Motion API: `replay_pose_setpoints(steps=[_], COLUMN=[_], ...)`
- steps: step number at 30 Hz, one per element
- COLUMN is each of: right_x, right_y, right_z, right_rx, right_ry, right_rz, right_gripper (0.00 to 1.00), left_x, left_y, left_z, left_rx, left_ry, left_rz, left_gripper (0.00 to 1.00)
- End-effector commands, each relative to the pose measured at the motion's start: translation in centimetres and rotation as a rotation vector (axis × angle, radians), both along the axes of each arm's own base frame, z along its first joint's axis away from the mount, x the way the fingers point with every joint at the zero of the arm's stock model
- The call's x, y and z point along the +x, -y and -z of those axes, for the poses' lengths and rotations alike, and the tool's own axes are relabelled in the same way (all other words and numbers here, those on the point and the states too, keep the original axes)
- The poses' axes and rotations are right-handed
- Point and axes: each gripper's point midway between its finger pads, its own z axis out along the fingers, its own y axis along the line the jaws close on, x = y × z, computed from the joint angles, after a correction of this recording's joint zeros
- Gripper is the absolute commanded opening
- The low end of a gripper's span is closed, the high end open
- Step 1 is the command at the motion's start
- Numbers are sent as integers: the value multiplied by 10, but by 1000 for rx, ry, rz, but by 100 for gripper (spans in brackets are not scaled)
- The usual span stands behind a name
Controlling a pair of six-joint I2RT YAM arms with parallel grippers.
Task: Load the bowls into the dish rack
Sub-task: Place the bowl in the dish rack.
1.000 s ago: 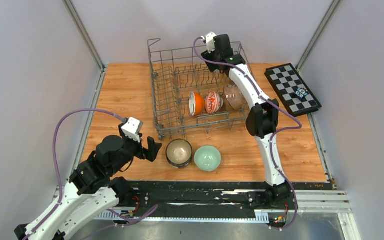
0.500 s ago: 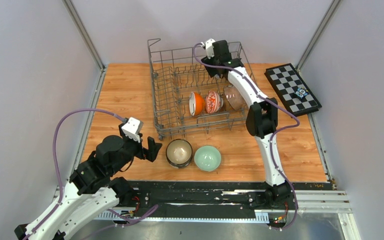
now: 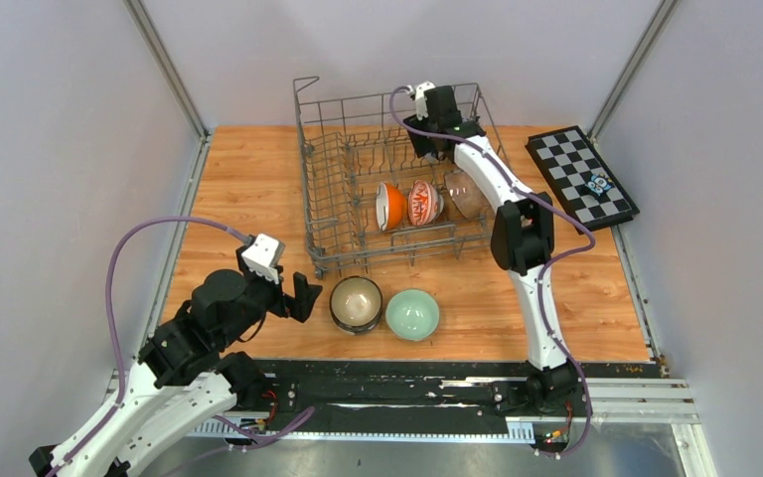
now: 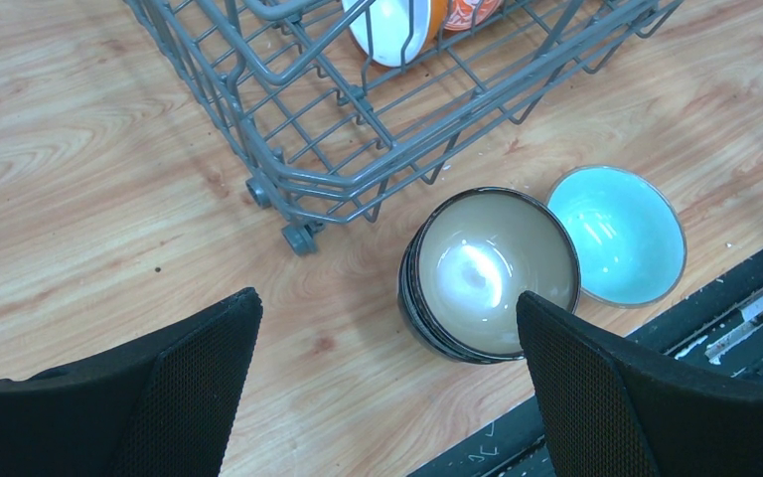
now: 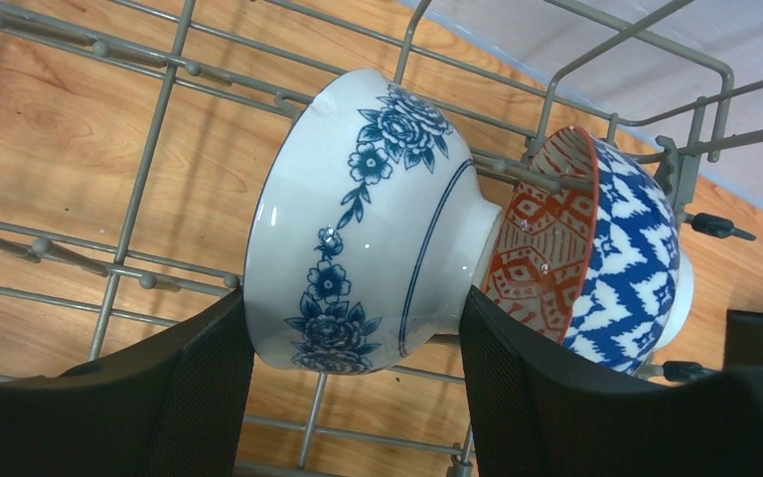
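The dish rack (image 3: 330, 214) stands at the back middle of the table. An orange bowl (image 3: 389, 206), a red-white patterned bowl (image 3: 423, 202) and a pale bowl (image 3: 465, 194) stand on edge in it. My right gripper (image 5: 355, 300) reaches into the rack's far right part, shut on a white bowl with blue flowers (image 5: 358, 219) that lies on its side. Behind that bowl leans a bowl that is red-patterned inside and blue-white outside (image 5: 596, 248). A dark-rimmed beige bowl (image 4: 492, 273) and a pale green bowl (image 4: 616, 236) sit upright in front of the rack. My left gripper (image 4: 387, 303) hovers open, just left of the beige bowl.
A black-and-white chequered board (image 3: 581, 177) with a small object on it lies at the back right. The rack's near corner and its small wheel (image 4: 298, 237) are close ahead of my left fingers. A black rail (image 3: 407, 383) runs along the table's near edge.
The right wrist has shifted lower over the back of the rack, still gripping the blue-flowered bowl. The left arm has not moved.
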Motion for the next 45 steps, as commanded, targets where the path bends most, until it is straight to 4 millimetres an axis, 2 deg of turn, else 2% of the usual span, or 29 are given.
replay_pose_setpoints(steps=[1,5,12,18,24,29,33,40,45], right_x=[-11,-12,-14,-21,-42,-75,-109,-186,-244], right_y=[16,17,21,23,18,16,15,13,22], right_z=[-20,-34,-64,-78,-107,-135,-143,-153,-156], right_rx=[61,78,98,108,163,204,248,327,363], right_ry=[-24,-3,49,64,90,110,96,80,72], right_rz=[73,90,110,116,88,66,58,21,20], right_gripper=[60,72,83,81,75,74,74,73,72], left_x=[1,1,1,1,0,0,-1,-3,-2], left_y=[-1,-2,-4,-4,-4,-3,-2,0,-1], left_z=[-1,0,-1,-1,-2,-3,-3,-4,-5], left_rx=[-5,-5,-7,-8,-11,-14,-16,-25,-26], left_ry=[14,13,18,19,21,23,28,38,39], left_rz=[-7,-10,-17,-19,-16,-5,5,20,10], left_gripper=[100,100,100,100,100,100,100,100,100])
